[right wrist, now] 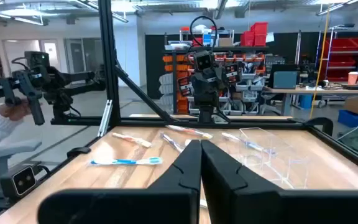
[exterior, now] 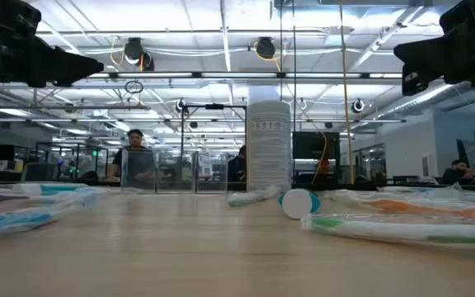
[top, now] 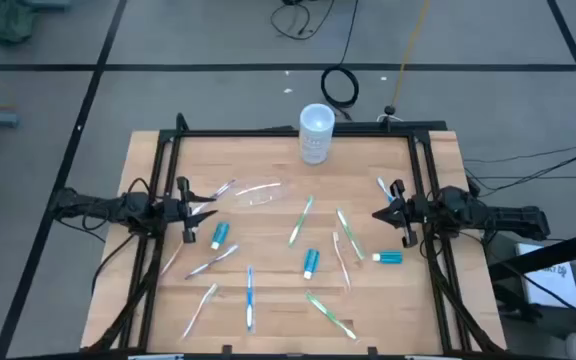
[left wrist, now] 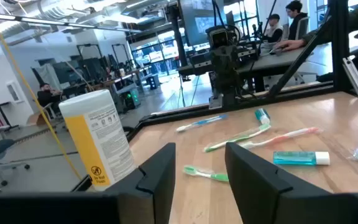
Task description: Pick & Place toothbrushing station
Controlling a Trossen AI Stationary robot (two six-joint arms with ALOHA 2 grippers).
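The left gripper (top: 200, 212) hovers at the table's left edge with its fingers parted and nothing between them. The clear tray (top: 256, 193) lies just beyond its tips, slightly toward the far side, long axis running across the table, so this arm is much the nearer. The right gripper (top: 380, 215) waits at the right edge, fingers pressed together, empty, well apart from the tray. One tray, one white canister (top: 315, 133) at the far edge, three small toothpaste tubes, and roughly nine toothbrushes are scattered about.
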